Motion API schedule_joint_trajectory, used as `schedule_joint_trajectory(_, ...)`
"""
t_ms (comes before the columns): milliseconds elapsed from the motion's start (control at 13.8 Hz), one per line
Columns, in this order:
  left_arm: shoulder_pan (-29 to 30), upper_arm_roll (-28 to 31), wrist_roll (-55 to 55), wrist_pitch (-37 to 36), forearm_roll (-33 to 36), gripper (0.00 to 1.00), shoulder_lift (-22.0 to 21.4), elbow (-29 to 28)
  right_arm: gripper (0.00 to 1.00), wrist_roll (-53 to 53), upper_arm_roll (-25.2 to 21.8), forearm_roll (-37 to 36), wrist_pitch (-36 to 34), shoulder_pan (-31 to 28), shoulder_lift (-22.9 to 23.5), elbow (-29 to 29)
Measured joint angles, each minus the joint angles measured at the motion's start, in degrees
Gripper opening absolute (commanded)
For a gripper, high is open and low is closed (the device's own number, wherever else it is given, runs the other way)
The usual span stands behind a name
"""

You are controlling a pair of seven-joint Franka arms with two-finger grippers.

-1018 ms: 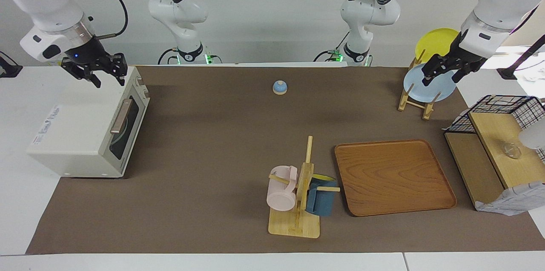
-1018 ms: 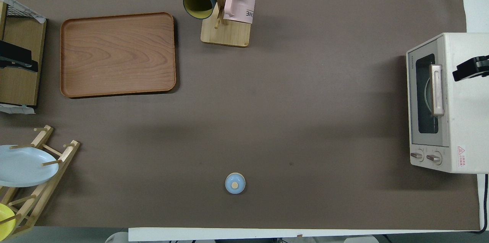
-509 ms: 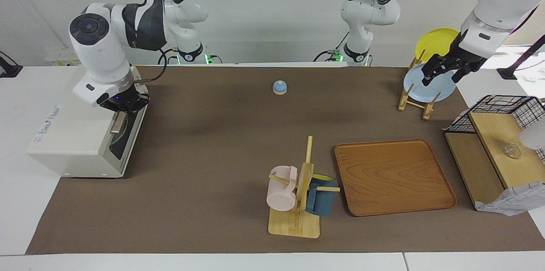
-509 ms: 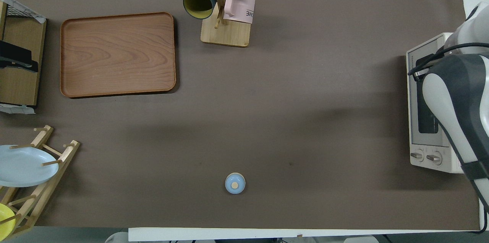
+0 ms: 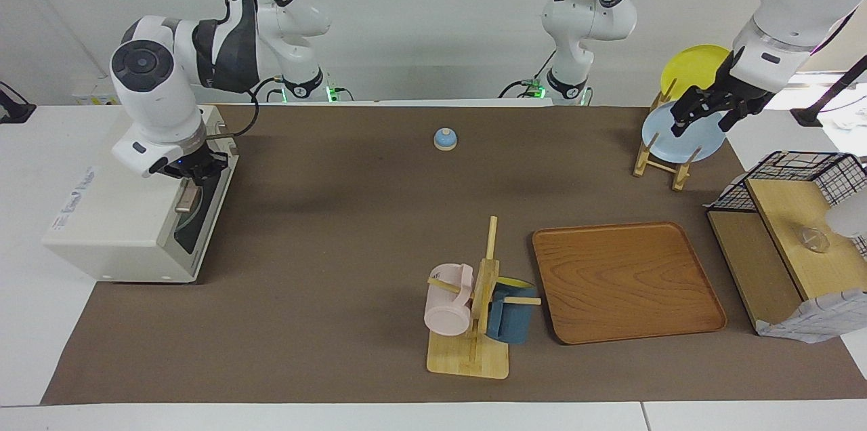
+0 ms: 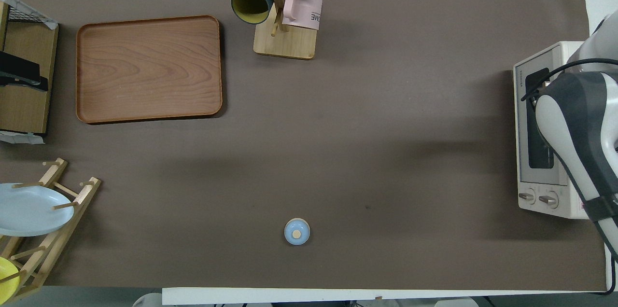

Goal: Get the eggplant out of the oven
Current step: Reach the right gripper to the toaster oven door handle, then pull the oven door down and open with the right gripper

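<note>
The cream-white oven [image 5: 115, 214] stands at the right arm's end of the table, its dark glass door shut; it also shows in the overhead view [image 6: 519, 128]. My right gripper [image 5: 194, 170] is down at the upper end of the door's bar handle [image 5: 184, 202]. In the overhead view my right arm [image 6: 574, 123] covers the handle and the gripper. The eggplant is hidden. My left gripper [image 5: 703, 120] is open and empty, up in the air over the shelf, where that arm waits.
A blue knob [image 5: 445, 138] lies near the robots at mid-table. A mug tree [image 5: 474, 309] with a pink and a blue mug, and a wooden tray [image 5: 626, 282], lie farther out. A shelf with a wire basket [image 5: 792, 228] stands at the left arm's end.
My right arm came down from above the oven's top and set its gripper at the door handle, then shifted slightly. The oven door has stayed shut. The left arm has not moved.
</note>
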Motion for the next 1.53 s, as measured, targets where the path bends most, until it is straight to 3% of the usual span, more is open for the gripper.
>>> schedule_joint_trajectory(364,0.0,0.0,0.0,0.0,0.0,1.00,0.0,0.0,0.00,0.5,0.2,0.7,2.8,-0.5,-1.6,-3.0)
schedule_joint_trajectory(509,0.0,0.0,0.0,0.0,0.0,1.00,0.0,0.0,0.00,5.3,0.4,4.0,5.3,2.7,-1.4,-4.6)
schedule_joint_trajectory(727,0.0,0.0,0.0,0.0,0.0,1.00,0.0,0.0,0.00,17.4,0.7,5.7,17.3,10.6,5.2,-7.6)
schedule_joint_trajectory(945,0.0,0.0,0.0,0.0,0.0,1.00,0.0,0.0,0.01,20.9,0.6,9.0,24.6,11.9,12.7,-7.7)
schedule_joint_trajectory(1018,0.0,0.0,0.0,0.0,0.0,1.00,0.0,0.0,0.16,21.0,0.5,11.1,24.9,11.9,13.7,-7.2)
schedule_joint_trajectory(1091,0.0,0.0,0.0,0.0,0.0,1.00,0.0,0.0,0.43,22.0,0.5,13.7,24.5,12.5,13.8,-6.3)
schedule_joint_trajectory(1164,0.0,0.0,0.0,0.0,0.0,1.00,0.0,0.0,0.61,24.2,0.6,15.6,23.4,13.7,13.5,-4.7)
schedule_joint_trajectory(1309,0.0,0.0,0.0,0.0,0.0,1.00,0.0,0.0,0.73,28.4,0.7,16.5,20.8,15.5,11.5,-2.0)
schedule_joint_trajectory(1527,0.0,0.0,0.0,0.0,0.0,1.00,0.0,0.0,0.72,28.7,0.2,16.5,14.0,13.1,7.2,-1.6)
